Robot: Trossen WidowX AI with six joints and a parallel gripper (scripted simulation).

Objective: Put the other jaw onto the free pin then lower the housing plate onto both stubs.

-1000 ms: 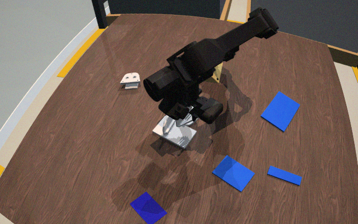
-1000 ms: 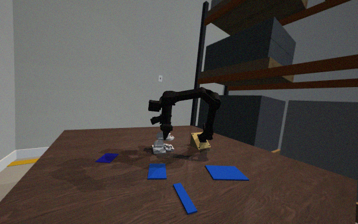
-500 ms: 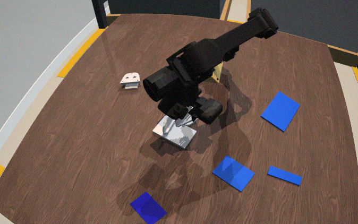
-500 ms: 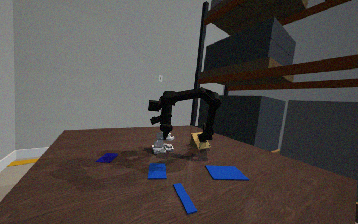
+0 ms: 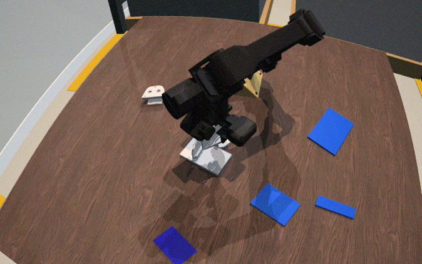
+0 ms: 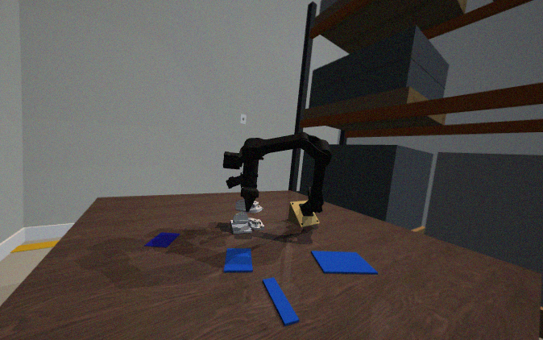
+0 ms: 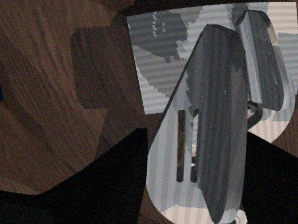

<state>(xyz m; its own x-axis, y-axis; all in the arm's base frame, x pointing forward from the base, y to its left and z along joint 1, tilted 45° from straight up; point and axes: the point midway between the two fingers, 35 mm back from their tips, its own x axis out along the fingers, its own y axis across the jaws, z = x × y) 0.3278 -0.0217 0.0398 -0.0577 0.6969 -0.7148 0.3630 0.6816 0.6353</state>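
Note:
My gripper is shut on a grey, pointed jaw with two slots, pointing down the view's length. It holds the jaw above the ribbed grey base. The other jaw is on the base, to the right of the held one in the wrist view. A dark curved part shows beside them; the free pin and the teeth's contact cannot be made out. The white housing plate, with two holes, lies apart at the left in the top view.
A yellow bracket is behind the arm. Blue pieces lie nearer the front: a large plate, a smaller plate, a narrow strip and a dark blue piece.

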